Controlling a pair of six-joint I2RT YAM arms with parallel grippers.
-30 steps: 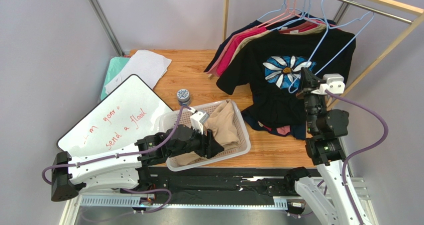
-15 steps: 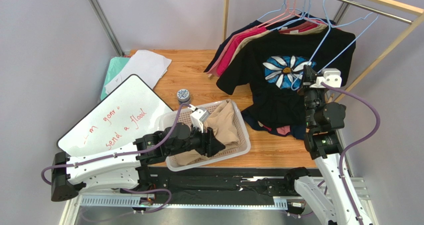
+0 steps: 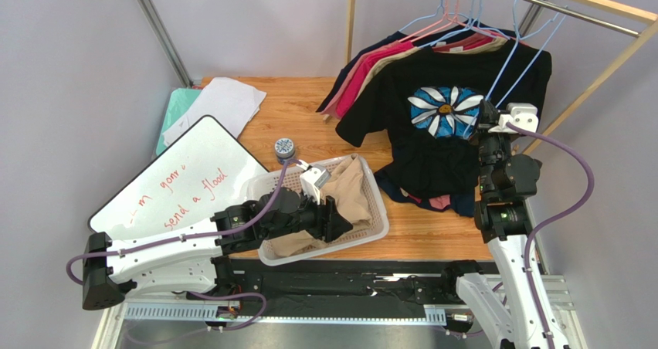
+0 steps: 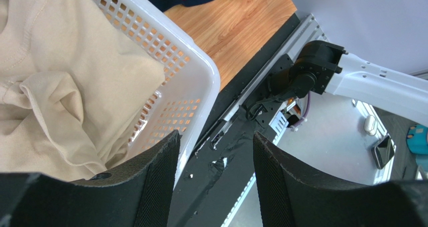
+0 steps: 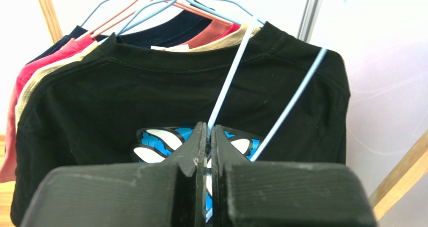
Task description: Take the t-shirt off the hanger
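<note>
A black t-shirt [image 3: 401,137] with a blue and white flower print hangs on the rail at the back right; it fills the right wrist view [image 5: 125,101]. My right gripper [image 3: 488,116] is in front of its print, shut [image 5: 208,129] on the wire of a bare light-blue hanger [image 5: 231,74] whose hook reaches up to the rail. My left gripper [image 3: 340,224] is open and empty [image 4: 213,151] over the near right corner of a white basket [image 3: 380,210]. A beige t-shirt [image 3: 346,188] lies in the basket [image 4: 196,66], crumpled [image 4: 55,71].
Several more shirts [image 3: 371,67] hang on hangers from the wooden rack [image 3: 595,5]. Their lower hems show under the black t-shirt. A whiteboard [image 3: 178,183], papers [image 3: 220,102] and a small jar [image 3: 285,147] lie at the left.
My right gripper has moved to the right with the blue hanger, which now stands steeper against the rail. My left gripper has hardly moved over the basket.
</note>
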